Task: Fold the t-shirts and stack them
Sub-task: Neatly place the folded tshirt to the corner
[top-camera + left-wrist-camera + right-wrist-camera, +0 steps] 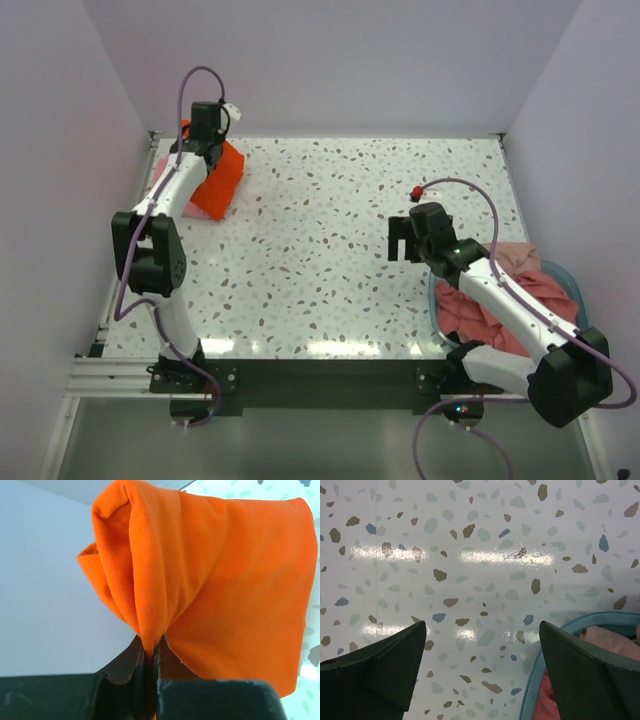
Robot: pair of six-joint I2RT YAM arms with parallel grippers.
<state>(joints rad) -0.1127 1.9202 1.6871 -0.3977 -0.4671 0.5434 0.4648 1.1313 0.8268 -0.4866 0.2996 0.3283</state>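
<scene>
Top view gives me the layout. My left gripper is at the table's far left corner, with the orange-red t-shirt bunched below it. A light pink t-shirt shows just beside and partly under the orange one. I can't tell whether the two touch.

Only the left wrist view shows the grip: the left gripper is pinched tight on a gathered fold of the orange-red t-shirt. The cloth is a fine knit, puffed up into a hood shape, one deep crease running into the jaws.

In the right wrist view the right gripper is spread wide over bare speckled tabletop, nothing between its fingers. The teal tub and the salmon-pink shirts just show at the lower right corner.

Top view shows the tub at the right edge, salmon-pink shirts heaped in it and spilling over the rim. The right gripper is just left of it.
</scene>
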